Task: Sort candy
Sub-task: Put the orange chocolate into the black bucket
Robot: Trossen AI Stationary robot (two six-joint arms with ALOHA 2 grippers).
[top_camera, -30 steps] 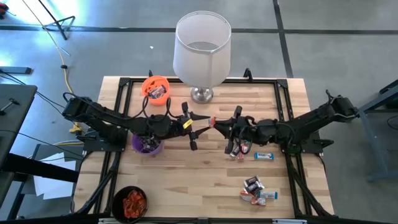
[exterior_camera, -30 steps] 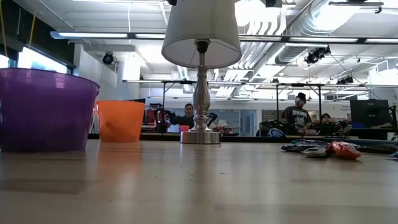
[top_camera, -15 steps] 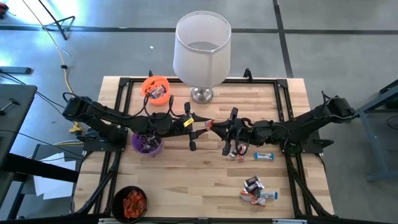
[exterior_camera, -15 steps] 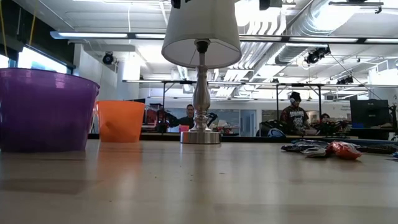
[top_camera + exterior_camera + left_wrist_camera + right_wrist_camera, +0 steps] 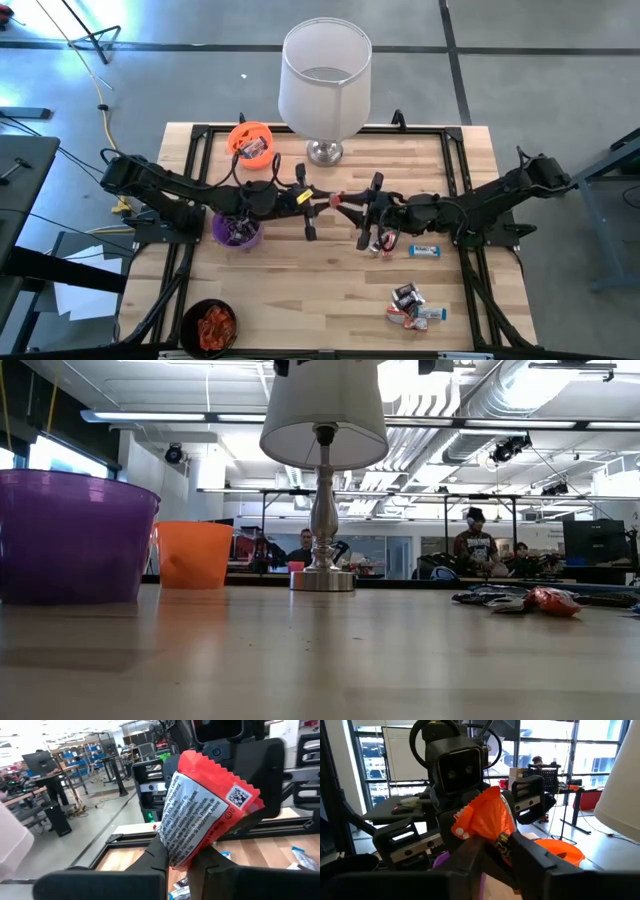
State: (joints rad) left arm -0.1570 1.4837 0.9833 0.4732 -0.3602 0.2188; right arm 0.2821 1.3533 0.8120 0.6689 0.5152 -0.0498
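Your two grippers meet above the middle of the counter (image 5: 330, 290), sharing one orange-red candy (image 5: 336, 198). The left gripper (image 5: 322, 201) is clamped on it: in the left wrist view its fingers (image 5: 155, 855) pinch the lower end of the wrapper (image 5: 202, 815). The right gripper (image 5: 347, 203) has its fingers (image 5: 530, 852) around the other end of the same wrapper, but you cannot tell whether they are pressing on it.

More candy lies on the counter: a small pile (image 5: 412, 305) near the front right corner, a blue-and-white piece (image 5: 424, 251) to the right of centre, and a few pieces (image 5: 381, 243) under the right arm.

The purple cup (image 5: 236, 231) sits under the left arm, the orange cup (image 5: 251, 141) near the back left, the black cup (image 5: 210, 325) at the front left corner. A lamp (image 5: 325, 78) stands at the back edge.
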